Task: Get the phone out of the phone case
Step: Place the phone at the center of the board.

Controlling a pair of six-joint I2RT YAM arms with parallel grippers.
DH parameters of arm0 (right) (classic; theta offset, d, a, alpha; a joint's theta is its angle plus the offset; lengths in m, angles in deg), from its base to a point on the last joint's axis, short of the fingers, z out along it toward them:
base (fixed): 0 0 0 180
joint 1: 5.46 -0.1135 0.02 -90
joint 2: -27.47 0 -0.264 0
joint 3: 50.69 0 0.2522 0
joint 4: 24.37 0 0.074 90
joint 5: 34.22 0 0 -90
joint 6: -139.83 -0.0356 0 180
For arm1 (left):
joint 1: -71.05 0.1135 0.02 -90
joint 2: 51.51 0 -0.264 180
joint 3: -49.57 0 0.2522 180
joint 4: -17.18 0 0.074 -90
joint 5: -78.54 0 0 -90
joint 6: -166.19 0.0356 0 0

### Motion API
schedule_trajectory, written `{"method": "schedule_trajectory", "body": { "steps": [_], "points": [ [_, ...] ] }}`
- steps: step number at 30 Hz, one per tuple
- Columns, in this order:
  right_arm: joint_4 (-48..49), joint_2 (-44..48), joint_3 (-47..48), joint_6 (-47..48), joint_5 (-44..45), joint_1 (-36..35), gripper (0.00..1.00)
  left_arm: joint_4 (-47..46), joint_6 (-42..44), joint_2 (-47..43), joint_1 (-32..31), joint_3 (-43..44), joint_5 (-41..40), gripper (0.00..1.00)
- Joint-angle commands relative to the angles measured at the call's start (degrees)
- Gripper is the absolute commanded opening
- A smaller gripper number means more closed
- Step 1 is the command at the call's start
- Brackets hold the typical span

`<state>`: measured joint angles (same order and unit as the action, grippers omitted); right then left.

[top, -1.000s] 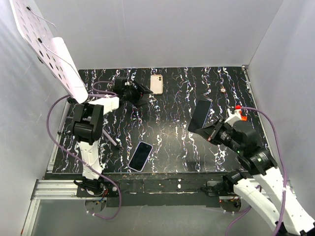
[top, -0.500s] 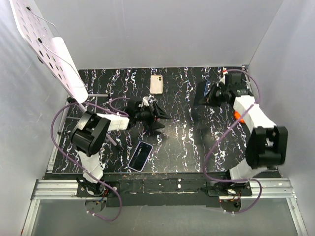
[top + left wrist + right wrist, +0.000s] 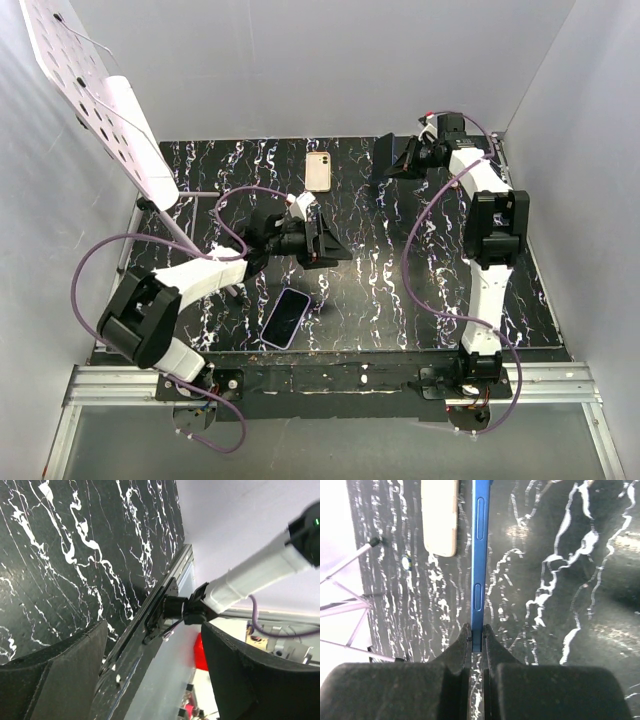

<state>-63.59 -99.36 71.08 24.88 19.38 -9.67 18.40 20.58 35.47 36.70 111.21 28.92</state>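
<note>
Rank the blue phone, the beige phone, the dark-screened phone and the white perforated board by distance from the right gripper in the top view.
1. Blue phone, clamped in the right gripper, far right.
2. Beige phone, far side, centre.
3. Dark-screened phone, near edge, left of centre.
4. White perforated board, far left.

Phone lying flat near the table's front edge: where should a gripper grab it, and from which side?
Probably across its two long edges, near mid-length, coming straight down. The phone lies flat and screen-up on the table, so only its thin sides offer a pinch, and the short width suits a two-finger grip.
</note>
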Motion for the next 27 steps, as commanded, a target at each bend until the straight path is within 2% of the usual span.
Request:
{"method": "schedule_trajectory", "body": {
  "steps": [1, 4, 12, 15, 17, 20, 22, 24, 25, 27],
  "points": [
    [-8.88, -7.09, 13.24, 6.29, -0.61, 1.31, 0.01, 7.16, 11.03, -6.46, -0.28, -0.86, 1.8, 0.75],
    [-14.26, -12.99, 20.38, 8.6, -3.32, 2.71, 0.01, 11.81, 15.08, -9.8, -0.19, 0.81, 1.55, 0.77],
    [-16.03, -16.43, 23.03, 12.29, -3.76, 3.59, 0.01, 20.35, 19.93, -14.47, -0.11, 2.39, 0.05, 0.79],
    [-21.29, -18.54, 27.15, 15.45, -0.87, 5.61, 0.02, 23.51, 22.73, -15.87, -0.19, 2.66, -1.0, 0.84],
    [-22.53, -19.42, 28.66, 16.25, -0.61, 5.96, 0.06, 26.84, 25.02, -16.49, -0.19, 3.36, -3.1, 0.87],
    [-22.45, -18.99, 28.75, 16.51, 1.24, 6.05, 0.26, 30.63, 27.83, -17.37, -0.19, 4.41, -5.66, 0.89],
    [-22.53, -18.9, 29.45, 15.81, 4.74, 6.05, 0.52, 32.31, 28.8, -17.89, -0.19, 5.21, -6.37, 0.9],
    [-23.41, -18.55, 31.38, 15.54, 11.23, 5.7, 0.69, 32.66, 28.9, -18.34, -0.19, 5.38, -6.02, 0.9],
    [-24.81, -18.2, 33.39, 15.46, 16.14, 5.61, 0.76, 32.66, 28.9, -18.6, -0.19, 5.38, -5.84, 0.9],
    [-28.49, -16.97, 38.39, 14.58, 23.62, 5.44, 0.81, 32.75, 28.72, -18.6, -0.19, 5.56, -5.84, 0.9]
  ]
}}
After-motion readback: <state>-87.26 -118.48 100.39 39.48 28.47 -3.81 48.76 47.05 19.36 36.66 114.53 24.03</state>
